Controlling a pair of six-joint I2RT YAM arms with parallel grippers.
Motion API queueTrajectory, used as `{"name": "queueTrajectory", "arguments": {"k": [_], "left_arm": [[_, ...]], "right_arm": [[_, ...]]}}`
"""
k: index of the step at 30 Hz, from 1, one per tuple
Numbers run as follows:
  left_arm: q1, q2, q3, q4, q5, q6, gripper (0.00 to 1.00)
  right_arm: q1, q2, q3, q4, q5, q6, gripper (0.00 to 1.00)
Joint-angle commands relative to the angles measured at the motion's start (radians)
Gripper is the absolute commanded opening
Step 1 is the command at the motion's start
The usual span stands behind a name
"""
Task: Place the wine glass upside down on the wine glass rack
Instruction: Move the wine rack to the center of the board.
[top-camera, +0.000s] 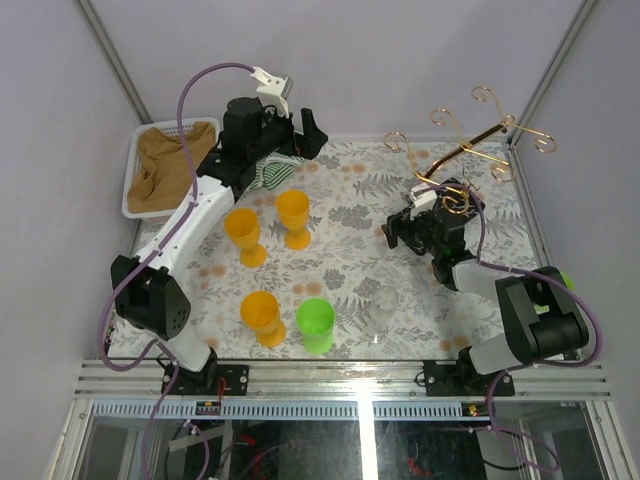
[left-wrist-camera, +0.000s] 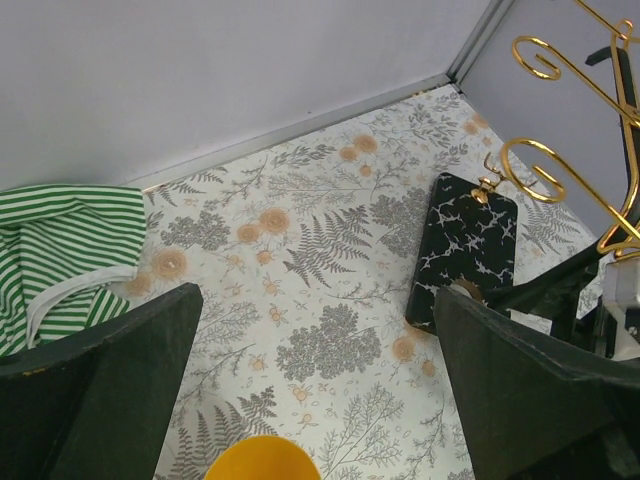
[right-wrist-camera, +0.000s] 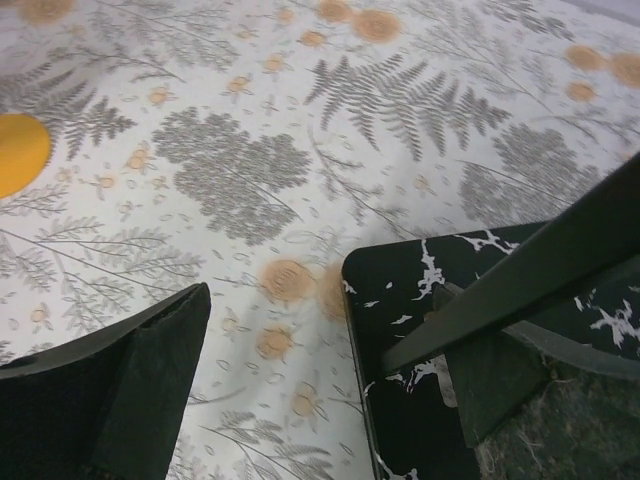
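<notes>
The wine glass (top-camera: 385, 302) is clear and hard to make out; it stands on the floral tablecloth near the front edge, right of the green cup. The wine glass rack (top-camera: 470, 140) rises at the back right, gold hooks (left-wrist-camera: 535, 170) above a black patterned base (left-wrist-camera: 465, 250). My right gripper (top-camera: 400, 228) hangs open low at the base's near end; in the right wrist view its right finger (right-wrist-camera: 500, 290) sits over the base (right-wrist-camera: 400, 330). My left gripper (top-camera: 300, 140) is open at the back, with nothing between its fingers (left-wrist-camera: 100, 390).
Three orange goblets (top-camera: 243, 235) (top-camera: 293, 217) (top-camera: 262, 318) and a green cup (top-camera: 316, 325) stand left of centre. A green striped cloth (left-wrist-camera: 60, 240) lies at the back left. A white basket (top-camera: 135, 170) of brown cloth sits at the far left. Enclosure walls close the back and sides.
</notes>
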Motion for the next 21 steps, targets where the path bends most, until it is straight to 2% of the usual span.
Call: {"name": "queueTrajectory", "arguments": {"k": [1,21], "left_arm": [[0.011,-0.074,-0.032,0.045,-0.045,0.024,1.00],[0.016,-0.154,-0.110,0.050,-0.104,0.016,1.00]], "right_arm": [[0.097,0.022,0.095,0.146,-0.102,0.025,1.00],[0.297,0.060,0.187,0.054,-0.197,0.017,0.99]]}}
